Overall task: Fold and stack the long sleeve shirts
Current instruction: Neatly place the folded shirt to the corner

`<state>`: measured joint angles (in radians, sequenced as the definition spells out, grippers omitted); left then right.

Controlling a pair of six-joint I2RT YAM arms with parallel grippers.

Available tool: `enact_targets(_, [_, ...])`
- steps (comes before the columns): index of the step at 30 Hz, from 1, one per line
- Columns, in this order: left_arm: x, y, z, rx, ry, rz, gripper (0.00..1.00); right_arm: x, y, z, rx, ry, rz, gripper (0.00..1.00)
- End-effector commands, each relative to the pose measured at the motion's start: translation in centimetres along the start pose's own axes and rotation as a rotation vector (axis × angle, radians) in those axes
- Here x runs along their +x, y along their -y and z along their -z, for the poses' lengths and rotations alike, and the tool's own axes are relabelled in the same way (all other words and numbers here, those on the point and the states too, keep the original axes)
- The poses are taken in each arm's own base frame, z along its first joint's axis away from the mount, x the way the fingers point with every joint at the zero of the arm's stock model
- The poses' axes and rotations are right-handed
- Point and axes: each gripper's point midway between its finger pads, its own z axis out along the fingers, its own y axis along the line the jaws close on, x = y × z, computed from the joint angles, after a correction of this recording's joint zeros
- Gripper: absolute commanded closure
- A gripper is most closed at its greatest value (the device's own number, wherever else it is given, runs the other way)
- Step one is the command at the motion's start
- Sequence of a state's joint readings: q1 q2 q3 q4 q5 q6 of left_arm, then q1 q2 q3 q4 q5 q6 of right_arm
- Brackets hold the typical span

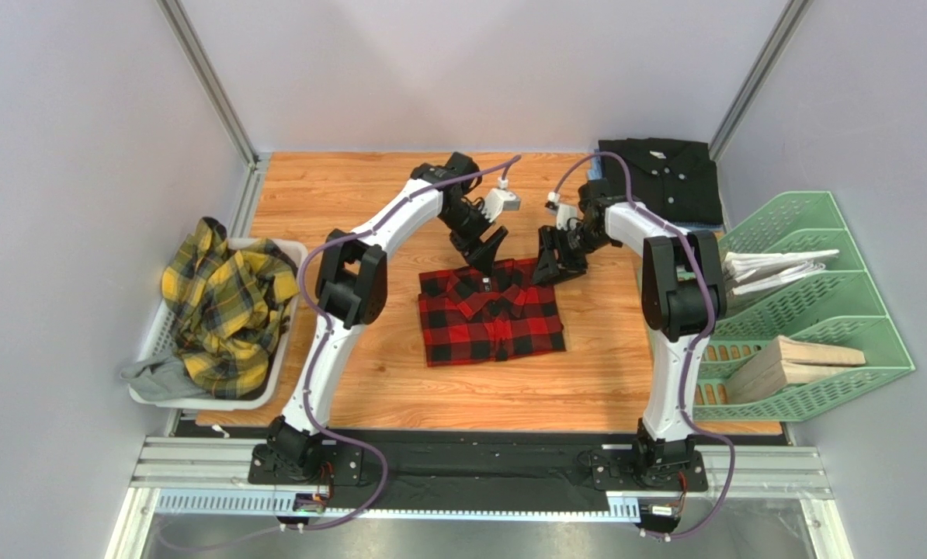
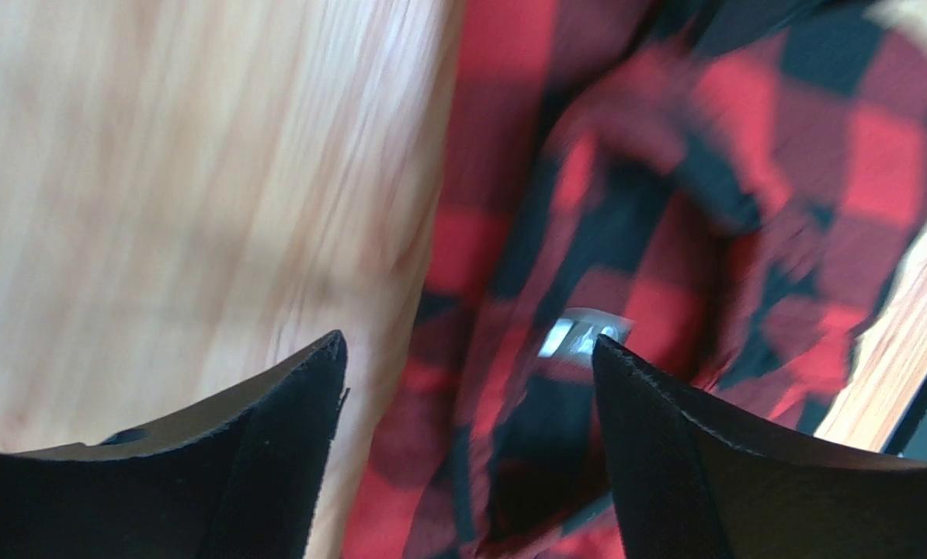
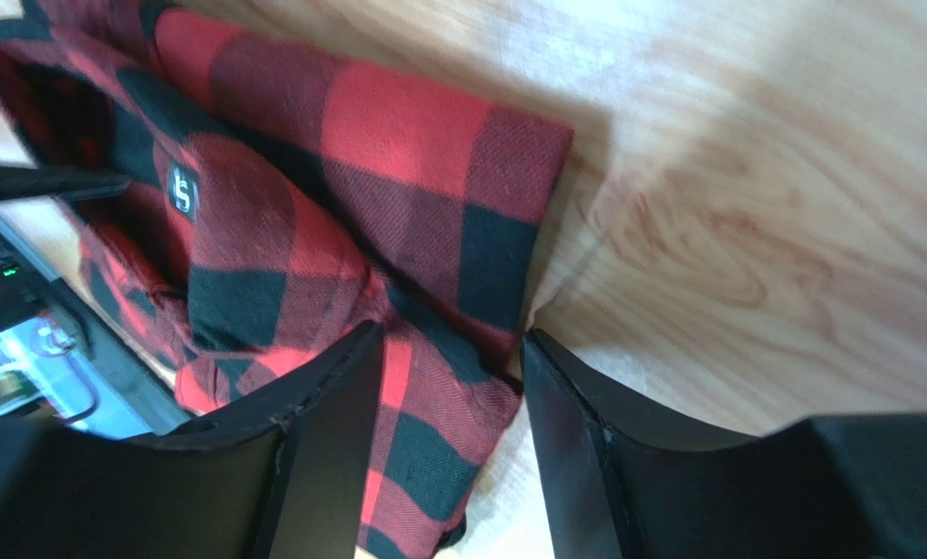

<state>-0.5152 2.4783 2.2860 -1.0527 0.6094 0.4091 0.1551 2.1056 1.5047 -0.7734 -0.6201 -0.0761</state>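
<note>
The red-and-black check shirt (image 1: 492, 312) lies folded flat in the middle of the table, collar toward the back. My left gripper (image 1: 481, 249) hangs open just above its collar; in the left wrist view the jaws (image 2: 468, 344) stand wide apart over the collar and a small neck label (image 2: 583, 334). My right gripper (image 1: 548, 269) is open at the shirt's back right corner (image 3: 433, 384), with that cloth edge lying loose between its fingers, unclamped. The black shirt (image 1: 664, 177) lies folded at the back right. The yellow plaid shirt (image 1: 223, 305) is crumpled in the basket.
A white basket (image 1: 151, 338) stands at the left table edge. A green tiered rack (image 1: 830, 309) with white hangers and a wooden block stands at the right. Grey walls enclose the wooden table (image 1: 352, 198) on three sides.
</note>
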Motion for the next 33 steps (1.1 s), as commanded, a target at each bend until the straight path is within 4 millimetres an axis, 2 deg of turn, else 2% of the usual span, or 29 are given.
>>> enact_targets(1, [2.7, 0.1, 1.0, -0.019, -0.096, 0.029, 0.24, -0.9, 0.0, -1.2, 0.052, -0.008, 0.090, 0.46])
enact_targets(5, [6.0, 2.9, 1.8, 0.030, -0.133, 0.044, 0.39, 0.7, -1.4, -2.4, 0.032, -0.058, 0.136, 0.50])
enact_targets(6, [7.3, 4.0, 2.3, 0.039, -0.134, 0.040, 0.40, 1.2, -1.7, -2.6, 0.023, -0.069, 0.148, 0.51])
enact_targets(9, [9.1, 6.2, 3.2, 0.065, -0.126, 0.038, 0.41, 3.0, -3.5, -2.7, -0.045, -0.094, 0.169, 0.52])
enact_targets(10, [9.2, 6.8, 3.4, 0.080, -0.118, 0.041, 0.41, 2.9, -4.1, -2.3, -0.065, -0.077, 0.182, 0.53])
enact_targets(11, [9.5, 6.9, 3.5, 0.079, -0.109, 0.042, 0.40, 3.8, -4.5, -2.4, -0.089, -0.089, 0.172, 0.53])
enact_targets(13, [8.6, 7.3, 4.0, 0.084, -0.073, 0.027, 0.33, 3.9, -5.5, -2.1, -0.131, -0.080, 0.167, 0.54])
enact_targets(16, [6.7, 7.0, 3.8, 0.088, -0.023, 0.028, 0.28, 4.0, -5.9, -1.6, -0.140, -0.075, 0.155, 0.52])
enact_targets(17, [5.2, 6.9, 4.3, 0.086, 0.002, 0.021, 0.27, 4.1, -6.1, -1.3, -0.140, -0.070, 0.149, 0.52])
enact_targets(19, [3.6, 6.9, 4.2, 0.120, 0.042, 0.024, 0.25, 4.1, -6.1, -0.7, -0.145, -0.059, 0.126, 0.49])
enact_targets(20, [1.8, 7.0, 4.7, 0.121, 0.083, 0.007, 0.24, 3.8, -5.9, 0.0, -0.146, -0.039, 0.101, 0.48])
enact_targets(22, [0.3, 7.1, 4.5, 0.158, 0.117, 0.023, 0.21, 3.7, -5.8, 0.7, -0.163, -0.019, 0.064, 0.43])
enact_targets(23, [-1.4, 7.3, 5.0, 0.162, 0.149, 0.003, 0.21, 3.4, -5.3, 1.2, -0.160, -0.002, 0.030, 0.42])
enact_targets(25, [-1.9, 6.6, 3.6, 0.165, 0.136, 0.057, 0.20, 3.4, -5.2, 1.9, -0.174, 0.021, 0.006, 0.40])
enact_targets(26, [-3.1, 6.8, 3.4, 0.165, 0.147, 0.051, 0.20, 3.2, -4.9, 2.3, -0.170, 0.035, -0.013, 0.39])
enact_targets(29, [-3.0, 6.0, -0.1, 0.157, 0.100, 0.101, 0.24, 3.5, -4.2, 2.9, -0.163, 0.051, -0.042, 0.39])
enact_targets(33, [-2.6, 6.3, -2.8, 0.152, 0.059, 0.086, 0.31, 4.1, -3.1, 3.1, -0.136, 0.057, -0.059, 0.35])
